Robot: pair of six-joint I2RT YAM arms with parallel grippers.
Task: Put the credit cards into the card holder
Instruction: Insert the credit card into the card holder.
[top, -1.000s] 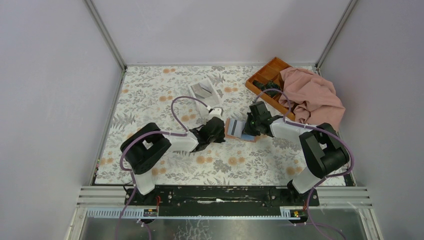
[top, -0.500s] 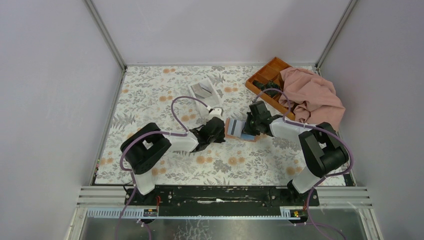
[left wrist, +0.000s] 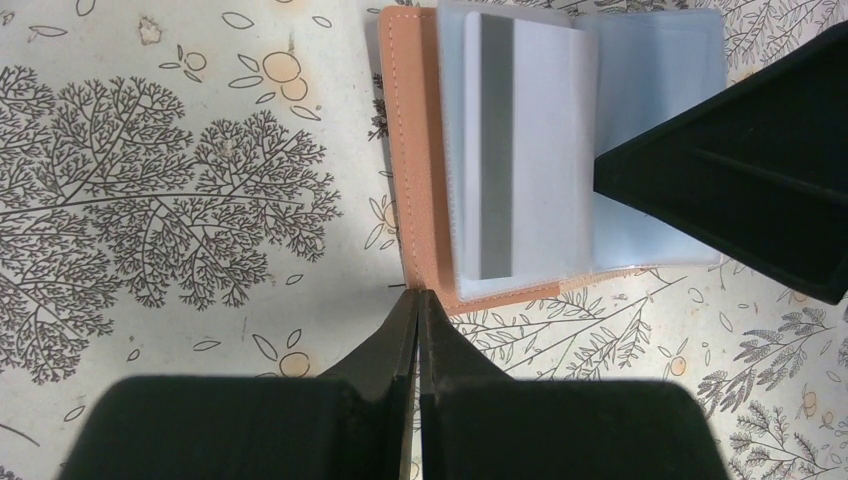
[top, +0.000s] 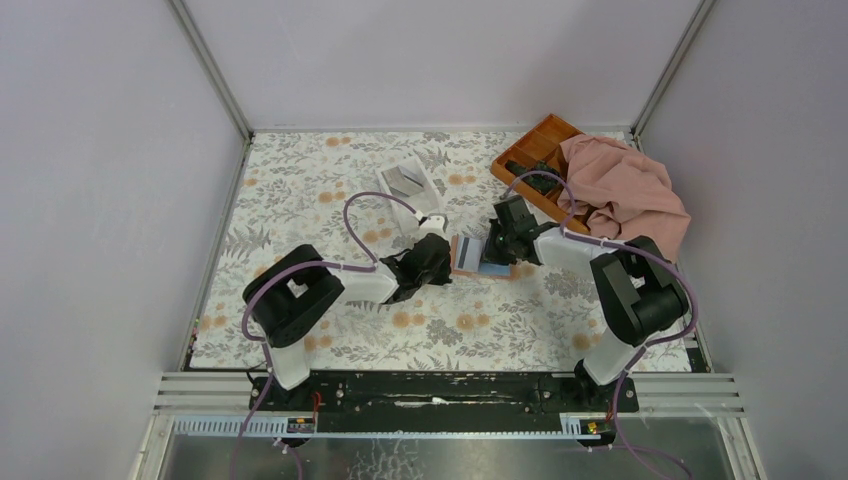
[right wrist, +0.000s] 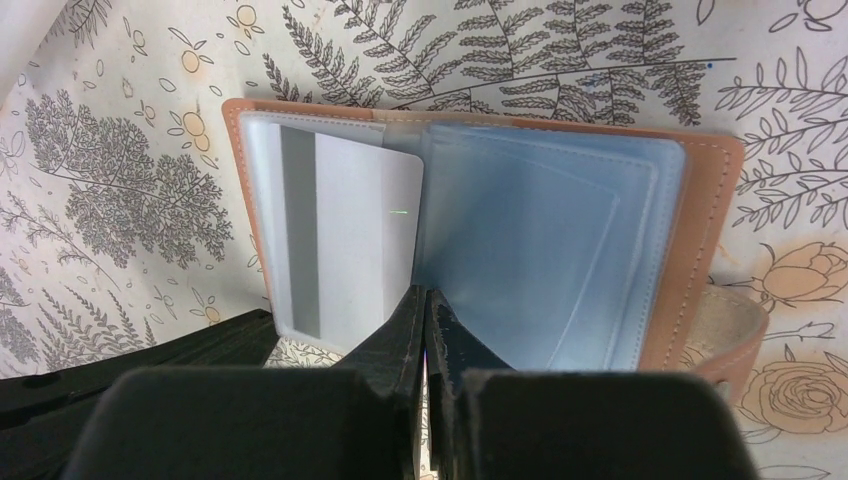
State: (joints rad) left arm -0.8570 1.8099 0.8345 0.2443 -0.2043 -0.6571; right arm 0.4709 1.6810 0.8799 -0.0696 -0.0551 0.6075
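Claw of left arm (left wrist: pixel 418 300): pinched shut, empty, tips just beside the edge of the small tan leather bifold card holder (left wrist: pixel 408 150). Holder open flat on the floral tabletop (left wrist: pixel 150 200), one pale grey plastic credit card with a dark stripe (left wrist: pixel 530 150) apparently in its left clear sleeve. Right claw (right wrist: pixel 425 300): closed, nothing held, tips at that card's edge by the fold. Judged one card nearly seated; remaining cards not made out.
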